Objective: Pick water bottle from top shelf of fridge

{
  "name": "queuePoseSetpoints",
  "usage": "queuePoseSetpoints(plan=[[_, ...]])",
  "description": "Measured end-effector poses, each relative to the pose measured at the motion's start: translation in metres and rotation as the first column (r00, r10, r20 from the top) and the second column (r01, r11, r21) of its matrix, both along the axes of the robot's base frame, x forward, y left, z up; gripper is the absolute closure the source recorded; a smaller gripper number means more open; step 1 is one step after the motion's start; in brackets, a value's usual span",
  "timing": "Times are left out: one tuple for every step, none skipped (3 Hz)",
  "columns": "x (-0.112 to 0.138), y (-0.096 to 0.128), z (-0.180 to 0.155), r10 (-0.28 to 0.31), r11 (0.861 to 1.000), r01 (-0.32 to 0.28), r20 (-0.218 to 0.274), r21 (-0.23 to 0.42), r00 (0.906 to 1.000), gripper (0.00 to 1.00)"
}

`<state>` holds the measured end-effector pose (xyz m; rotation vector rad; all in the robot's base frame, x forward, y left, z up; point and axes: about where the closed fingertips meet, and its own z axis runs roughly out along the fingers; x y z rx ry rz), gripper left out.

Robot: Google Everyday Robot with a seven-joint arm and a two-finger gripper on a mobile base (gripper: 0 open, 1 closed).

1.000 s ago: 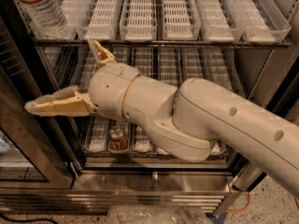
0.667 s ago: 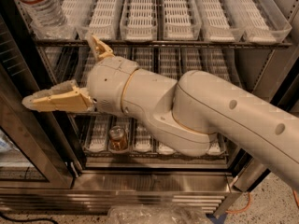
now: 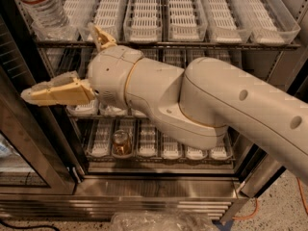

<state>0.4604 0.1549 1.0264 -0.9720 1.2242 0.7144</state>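
The water bottle (image 3: 42,6), clear and ribbed with a thin label, stands in the far-left lane tray of the top shelf (image 3: 168,44); its cap is cut off by the top edge of the view. My gripper (image 3: 57,61) is open in front of the fridge (image 3: 154,189), below and slightly right of the bottle and not touching it. One tan finger (image 3: 55,91) points left at middle-shelf height, and the other (image 3: 102,35) points up at the top shelf's front edge. My arm hides much of the middle shelf.
A small bronze can (image 3: 121,143) stands in a tray on the lower shelf. The dark-framed glass door (image 3: 26,143) stands open at the left. Crumpled clear plastic (image 3: 159,220) lies on the floor in front. An orange cable (image 3: 250,211) runs at the lower right.
My gripper and arm have risen slightly toward the top shelf, with the fingers still spread. The bottle has not moved.
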Motion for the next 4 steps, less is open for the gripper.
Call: queuePoseSetpoints(plan=[[0.005, 0.004, 0.001, -0.012, 0.999, 0.012, -0.006, -0.032, 0.9999, 0.0], [0.01, 0.01, 0.005, -0.024, 0.998, 0.024, -0.001, -0.058, 0.9997, 0.0], [0.021, 0.009, 0.015, -0.029, 0.999, 0.029, -0.017, -0.036, 0.9994, 0.0], [0.023, 0.019, 0.02, -0.023, 0.998, 0.024, 0.017, -0.055, 0.9996, 0.0]])
